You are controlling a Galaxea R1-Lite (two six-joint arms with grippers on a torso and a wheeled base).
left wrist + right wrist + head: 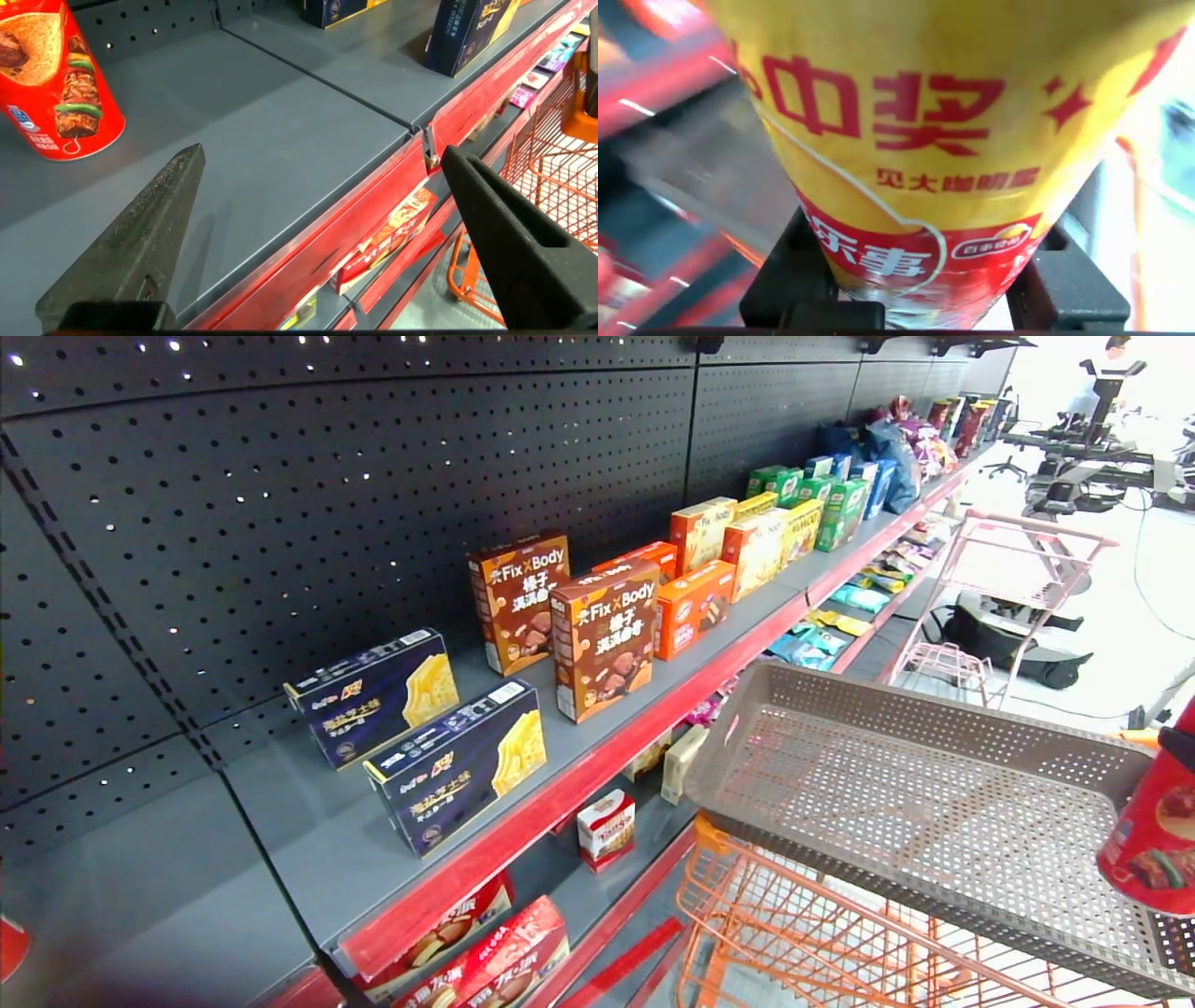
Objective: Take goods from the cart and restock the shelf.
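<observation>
Snack canister is sitting clamped in the right gripper, with the dark pads pressing on its lower body from both sides. In the head view it is hanging at the robot's far right, over the near right corner of the grey perforated basket that is riding on the orange cart. Its long axis is standing roughly upright, leaning slightly.

The shelf is lying to the left of and beyond the canister, with the whole basket between them. The bare stretch of deck is lying left of the two navy boxes, well apart from the held canister. Judgement: the coming move is turning on a leftward carry across the basket, keeping the canister upright so its base is meeting the deck flat.

The left gripper is hanging over that bare deck near the red front edge, its fingers spread wide and gripping nothing. It is the nearer arm to the gap, but the right arm is holding the goods.

The right wrist view is giving the grip itself. The left wrist view is adding a second canister, red, standing upright on the deck toward the back panel, apart from the fingers. Open deck is lying beside it.
</observation>
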